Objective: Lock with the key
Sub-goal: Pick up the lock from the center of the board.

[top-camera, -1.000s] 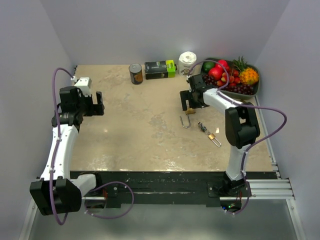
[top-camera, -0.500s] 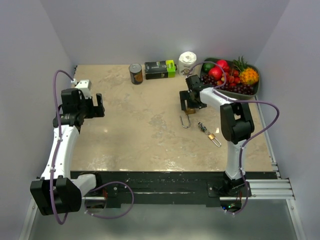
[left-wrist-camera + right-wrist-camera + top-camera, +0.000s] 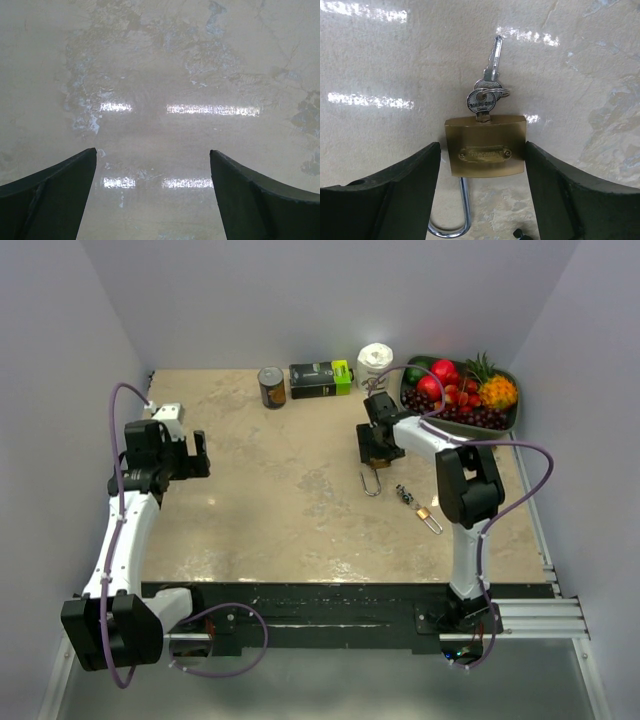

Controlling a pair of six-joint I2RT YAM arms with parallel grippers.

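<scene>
A brass padlock (image 3: 486,152) lies flat on the table with its steel shackle (image 3: 455,220) swung open. A key (image 3: 482,100) sits in its keyhole, and a second key (image 3: 493,55) hangs from the same ring. My right gripper (image 3: 482,145) straddles the lock body. Its right finger is at the body's edge and its left finger stands a small gap away, so it is open. From above, the right gripper (image 3: 378,448) covers most of the padlock (image 3: 373,480). My left gripper (image 3: 195,453) hovers far left, wide open (image 3: 152,150) over bare table.
A smaller padlock with keys (image 3: 424,511) lies just right of the big one. Along the back edge stand a can (image 3: 271,387), a black and green box (image 3: 321,379), a white roll (image 3: 375,358) and a fruit bowl (image 3: 512,420).
My right gripper's jaws have narrowed around the padlock body, and the wrist shifted slightly left and back. The left arm has barely moved.
</scene>
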